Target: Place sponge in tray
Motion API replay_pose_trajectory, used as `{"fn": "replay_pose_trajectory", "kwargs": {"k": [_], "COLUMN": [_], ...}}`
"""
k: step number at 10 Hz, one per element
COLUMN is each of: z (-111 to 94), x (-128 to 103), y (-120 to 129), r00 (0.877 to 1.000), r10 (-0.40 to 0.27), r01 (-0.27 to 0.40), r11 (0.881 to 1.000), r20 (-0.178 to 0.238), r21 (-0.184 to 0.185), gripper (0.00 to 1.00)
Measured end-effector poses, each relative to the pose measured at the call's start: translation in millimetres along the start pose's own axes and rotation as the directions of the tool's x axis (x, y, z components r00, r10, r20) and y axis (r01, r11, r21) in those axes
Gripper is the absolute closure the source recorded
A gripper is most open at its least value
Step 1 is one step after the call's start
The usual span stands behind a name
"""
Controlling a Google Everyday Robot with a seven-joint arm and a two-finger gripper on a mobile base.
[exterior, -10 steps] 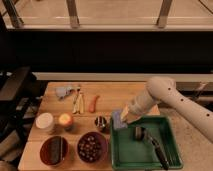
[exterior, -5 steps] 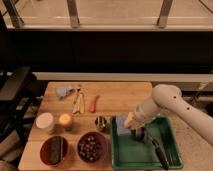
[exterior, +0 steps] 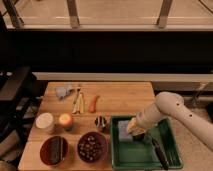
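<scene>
The blue-grey sponge (exterior: 123, 131) is low inside the green tray (exterior: 170, 146), at its left end. My gripper (exterior: 135, 128) is right at the sponge's right side, at the end of the white arm (exterior: 170, 107) that reaches in from the right. The gripper's body hides part of the sponge, and I cannot tell whether the sponge rests on the tray floor.
A black-handled tool (exterior: 159, 153) lies in the tray's right half. On the wooden table (exterior: 120, 95) are a small metal cup (exterior: 101, 122), a bowl of nuts (exterior: 92, 147), a dark bowl (exterior: 54, 150), a white container (exterior: 45, 122), an orange cup (exterior: 65, 120), a red chili (exterior: 94, 103) and yellow strips (exterior: 78, 103).
My gripper has moved down and to the right with the sponge, from above the tray's left rim into the tray's left end.
</scene>
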Motion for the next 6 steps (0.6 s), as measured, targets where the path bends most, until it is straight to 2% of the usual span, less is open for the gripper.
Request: {"fn": "replay_pose_trajectory", "kwargs": {"k": [1, 6], "z": [3.4, 3.2], "x": [-0.4, -0.4], "y": [3.4, 3.6], "r00": [1.0, 1.0], "r10": [0.014, 0.015], "r01": [-0.014, -0.015], "r11": [1.0, 1.0], "r20": [0.006, 0.005], "r21": [0.016, 0.018], "gripper": [0.29, 0.29]}}
